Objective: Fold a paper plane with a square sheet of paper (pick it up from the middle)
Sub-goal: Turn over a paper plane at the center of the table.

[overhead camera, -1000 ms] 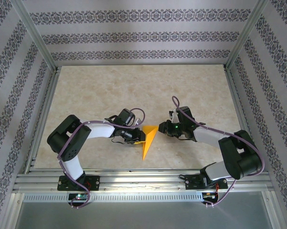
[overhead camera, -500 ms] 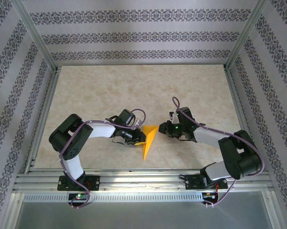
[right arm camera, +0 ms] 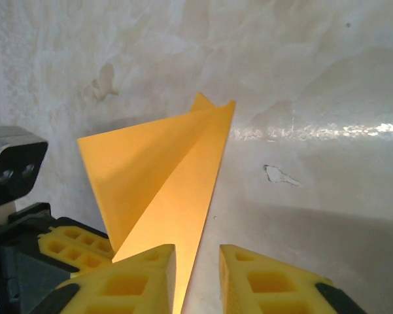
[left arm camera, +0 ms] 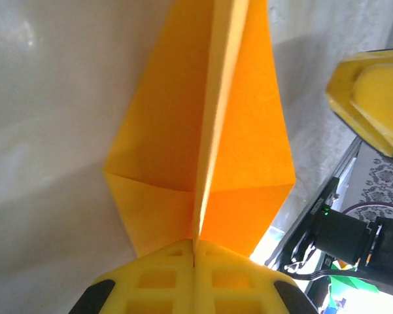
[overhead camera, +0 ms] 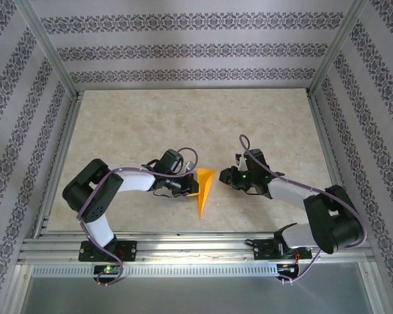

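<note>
The orange paper, folded into a pointed wedge with a raised centre crease, sits mid-table with its tip toward the near edge. My left gripper is shut on it from the left. In the left wrist view the yellow fingers press together on the crease of the paper. My right gripper stands open just right of the paper. In the right wrist view the paper has one long edge running down into the gap of the right gripper, close to the left finger.
The beige marbled tabletop is bounded by aluminium rails and patterned walls. The right gripper's yellow finger shows at the upper right of the left wrist view. The left gripper's fingers sit at the lower left of the right wrist view.
The left gripper has shifted slightly with the paper, whose tip has swung a little to the right. The right arm's elbow has drifted right while its gripper stays open beside the paper.
</note>
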Controlling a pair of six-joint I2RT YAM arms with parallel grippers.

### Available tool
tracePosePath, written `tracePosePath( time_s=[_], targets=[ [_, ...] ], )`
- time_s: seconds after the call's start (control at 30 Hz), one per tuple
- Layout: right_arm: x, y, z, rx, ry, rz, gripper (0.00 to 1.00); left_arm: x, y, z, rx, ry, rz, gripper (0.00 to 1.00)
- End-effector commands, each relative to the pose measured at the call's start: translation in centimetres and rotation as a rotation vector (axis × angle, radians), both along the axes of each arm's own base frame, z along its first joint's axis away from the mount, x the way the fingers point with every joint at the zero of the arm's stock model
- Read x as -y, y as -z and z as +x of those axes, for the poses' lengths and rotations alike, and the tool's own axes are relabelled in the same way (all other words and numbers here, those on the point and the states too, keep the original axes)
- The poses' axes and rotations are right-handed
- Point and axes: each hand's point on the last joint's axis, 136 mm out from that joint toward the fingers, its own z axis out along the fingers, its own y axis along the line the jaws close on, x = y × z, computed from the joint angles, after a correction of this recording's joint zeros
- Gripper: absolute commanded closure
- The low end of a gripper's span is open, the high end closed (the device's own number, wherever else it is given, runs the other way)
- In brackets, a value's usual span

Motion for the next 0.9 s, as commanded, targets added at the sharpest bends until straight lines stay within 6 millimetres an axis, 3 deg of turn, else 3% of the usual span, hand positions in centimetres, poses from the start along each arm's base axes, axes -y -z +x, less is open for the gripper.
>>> tracePosePath(
  time_s=[0.0,0.17,0.33,0.6,0.87],
  targets=[
    [0.1,-1.5,0.6,0.043,0.042,0.022,0.71,-0.1,-2.7,1.6,0.127,-0.03,0.001,1.0],
    [-2.2,-3.7,0.3,0.064,-0.027,0.088,0.61,-3.4,-2.5,2.2,0.19,-0.042,0.256,1.0],
    [-5.5,-4.6,0.5,0.057,-0.102,0.133,0.56,-4.0,-2.3,2.1,0.178,-0.005,0.347,1.0],
    [-8.4,-2.4,1.2,0.0,-0.148,0.125,0.55,-4.1,-1.9,2.1,0.167,0.013,0.398,1.0],
    [-9.8,-0.2,1.1,-0.07,-0.177,0.119,0.57,-4.1,-1.3,1.9,0.146,0.01,0.413,1.0]
  ],
)
